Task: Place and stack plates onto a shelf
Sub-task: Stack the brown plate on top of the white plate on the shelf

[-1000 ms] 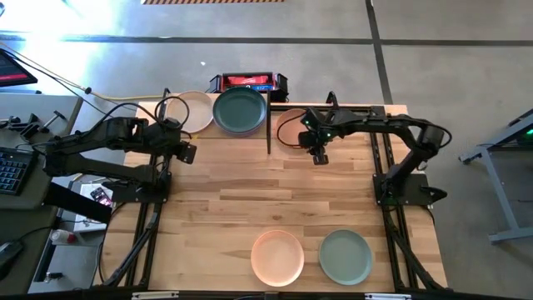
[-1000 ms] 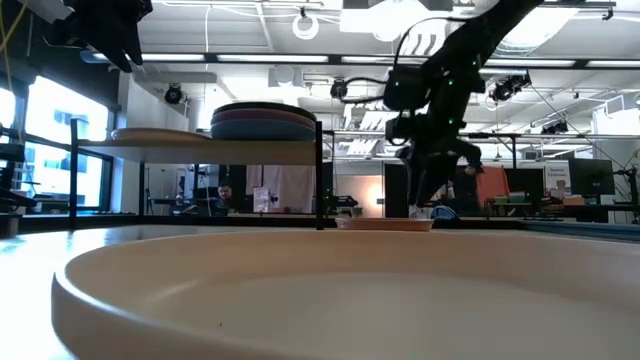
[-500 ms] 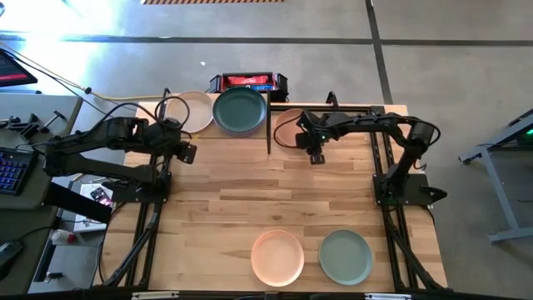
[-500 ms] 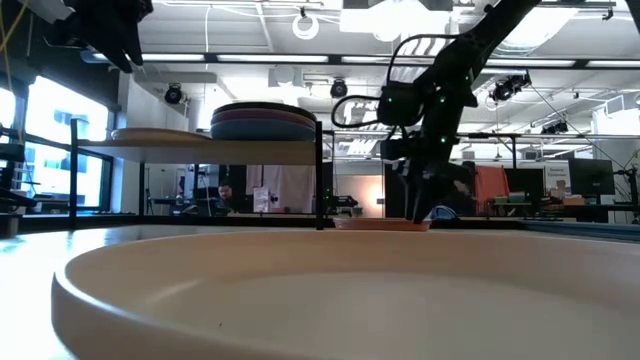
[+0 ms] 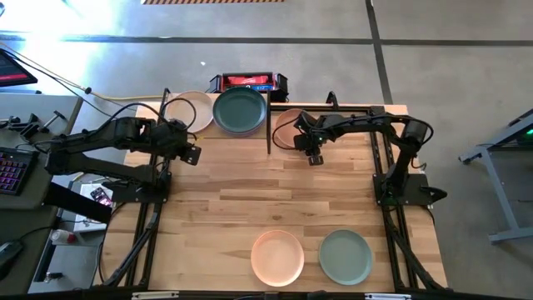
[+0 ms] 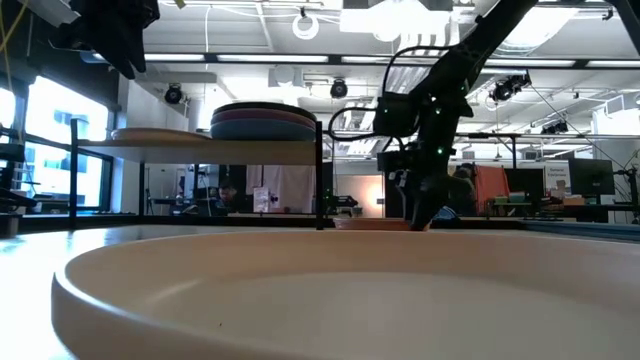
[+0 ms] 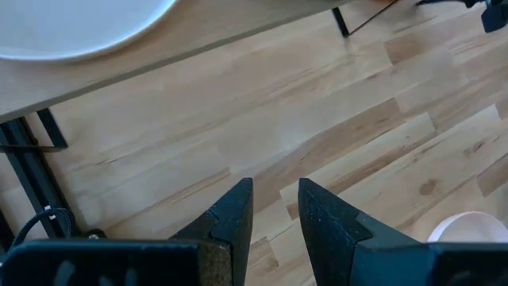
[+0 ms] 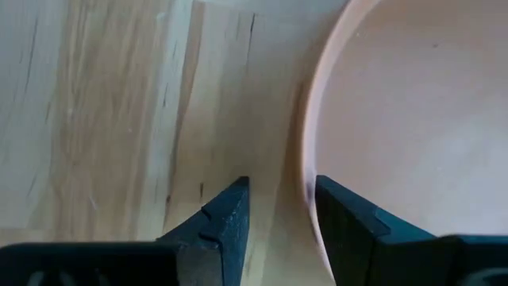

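Observation:
The shelf stands at the table's far edge. It bears a beige plate and a stack of plates topped by a dark teal one. A peach plate lies on the table right of the shelf. My right gripper is open, low over this plate's near rim, one finger outside it and one inside. My left gripper hangs open above the table in front of the shelf's left part, holding nothing. Another peach plate and a sage green plate lie near the front edge. My right gripper points steeply down, and the peach plate's rim runs between its open fingers. I cannot tell whether a fingertip touches the rim. The plate lies flat on the table.
A black post of the shelf's frame stands just left of the peach plate. A red and black box sits behind the shelf. Bare wood lies across the table's middle. A pale plate rim fills the low view's foreground.
My right gripper has sunk toward the peach plate beside the shelf, shifting slightly toward the table's left, until its fingertips are down at the plate's rim. Its fingers have kept the same gap. The plates have not moved.

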Tool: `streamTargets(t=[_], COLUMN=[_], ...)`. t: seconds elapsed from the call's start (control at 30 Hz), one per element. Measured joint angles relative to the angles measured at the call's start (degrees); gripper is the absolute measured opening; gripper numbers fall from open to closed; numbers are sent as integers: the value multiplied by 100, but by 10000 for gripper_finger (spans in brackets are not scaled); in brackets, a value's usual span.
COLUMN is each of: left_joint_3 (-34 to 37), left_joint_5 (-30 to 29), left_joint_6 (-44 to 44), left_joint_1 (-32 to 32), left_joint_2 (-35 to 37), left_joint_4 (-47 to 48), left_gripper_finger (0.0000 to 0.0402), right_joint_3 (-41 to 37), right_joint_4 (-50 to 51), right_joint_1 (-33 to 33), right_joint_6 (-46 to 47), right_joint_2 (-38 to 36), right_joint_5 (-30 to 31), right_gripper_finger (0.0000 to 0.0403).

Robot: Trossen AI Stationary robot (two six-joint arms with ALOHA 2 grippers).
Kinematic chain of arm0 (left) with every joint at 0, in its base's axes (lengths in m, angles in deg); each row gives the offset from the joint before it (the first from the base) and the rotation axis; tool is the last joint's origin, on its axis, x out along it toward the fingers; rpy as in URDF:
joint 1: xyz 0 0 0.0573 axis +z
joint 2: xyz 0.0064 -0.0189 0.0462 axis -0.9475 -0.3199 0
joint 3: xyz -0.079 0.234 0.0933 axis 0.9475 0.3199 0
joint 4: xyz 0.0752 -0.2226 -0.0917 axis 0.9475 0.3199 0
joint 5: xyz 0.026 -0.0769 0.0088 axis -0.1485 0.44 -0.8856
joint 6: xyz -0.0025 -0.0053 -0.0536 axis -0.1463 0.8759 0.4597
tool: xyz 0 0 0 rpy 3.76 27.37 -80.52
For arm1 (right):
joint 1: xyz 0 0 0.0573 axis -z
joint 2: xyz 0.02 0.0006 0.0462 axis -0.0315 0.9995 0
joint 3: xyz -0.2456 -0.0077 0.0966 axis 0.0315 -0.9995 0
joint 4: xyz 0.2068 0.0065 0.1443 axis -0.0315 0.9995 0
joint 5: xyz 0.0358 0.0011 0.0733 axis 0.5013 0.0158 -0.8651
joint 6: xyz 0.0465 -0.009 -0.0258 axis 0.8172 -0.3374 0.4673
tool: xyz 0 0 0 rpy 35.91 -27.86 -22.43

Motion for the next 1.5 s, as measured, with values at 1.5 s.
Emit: streamTargets(t=[1.5], left_joint_3=[0], left_joint_5=[440], left_joint_6=[850], left_joint_1=[0], left_joint_2=[-4], left_joint_4=[18], left_gripper_finger=[107], right_joint_3=[-7], right_joint_4=[2793], right_joint_1=[-1662], right_joint_6=[2778], right_joint_2=[-2727], right_joint_5=[246], right_gripper_finger=[0])
